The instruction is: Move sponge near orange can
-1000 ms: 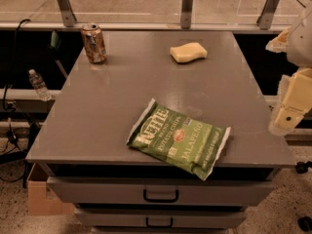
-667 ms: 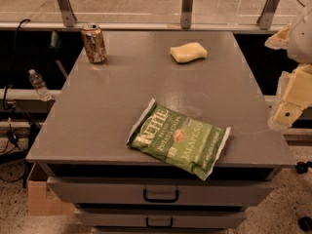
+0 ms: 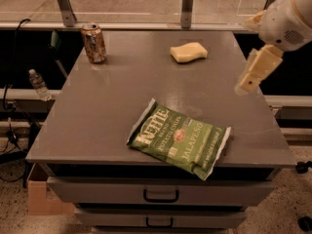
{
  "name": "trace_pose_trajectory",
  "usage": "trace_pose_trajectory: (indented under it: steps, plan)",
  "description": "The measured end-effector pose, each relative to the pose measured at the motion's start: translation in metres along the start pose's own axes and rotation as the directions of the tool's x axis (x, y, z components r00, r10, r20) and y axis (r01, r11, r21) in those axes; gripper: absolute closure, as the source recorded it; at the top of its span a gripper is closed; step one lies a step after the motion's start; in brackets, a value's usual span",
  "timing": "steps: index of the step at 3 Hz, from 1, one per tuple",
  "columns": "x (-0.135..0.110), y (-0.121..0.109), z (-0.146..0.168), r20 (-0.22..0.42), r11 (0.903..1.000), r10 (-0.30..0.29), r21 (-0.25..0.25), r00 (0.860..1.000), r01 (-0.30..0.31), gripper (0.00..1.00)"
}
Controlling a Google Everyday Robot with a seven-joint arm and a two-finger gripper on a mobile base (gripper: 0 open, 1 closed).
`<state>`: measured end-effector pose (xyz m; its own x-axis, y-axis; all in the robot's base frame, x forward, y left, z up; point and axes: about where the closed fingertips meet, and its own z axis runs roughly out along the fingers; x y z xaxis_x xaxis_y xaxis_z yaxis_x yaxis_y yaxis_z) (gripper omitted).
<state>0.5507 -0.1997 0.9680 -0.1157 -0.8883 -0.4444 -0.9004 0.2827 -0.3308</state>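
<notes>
Sponge (image 3: 188, 52): lies flat in the upper centre-right of the frame, on the far part of the grey table (image 3: 112, 106), nothing touching it.

Risks, as judged:
- The block looks soft. A shallow or off-centre grasp may squash it and let it slip or twist out.
- The orange can (image 3: 94, 43) stands upright at the upper left, well apart from the sponge. A release too close could knock it over or roll it toward the far edge.
- The Kettle jalapeño chip bag (image 3: 179, 138) lies nearer the front and off the straight path, so snagging is unlikely.

Orientation: the sponge's long axis runs roughly left to right, its right end tilted slightly toward the top of the frame. A grasp across the narrow waist would suit.

Gripper (image 3: 248, 84): at the right edge, apart from the sponge and holding nothing. It is spread fully open.
</notes>
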Motion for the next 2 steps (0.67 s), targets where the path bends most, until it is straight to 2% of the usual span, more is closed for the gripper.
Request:
trace_pose_trajectory:
  steps: [1, 2]
  plan:
    - [-0.027, -0.054, 0.041, 0.113, 0.9992, 0.006, 0.038, 0.994, -0.01, 0.0]
    - [-0.066, -0.101, 0.082, 0.185, 0.9977, 0.028, 0.056, 0.982, -0.039, 0.0]
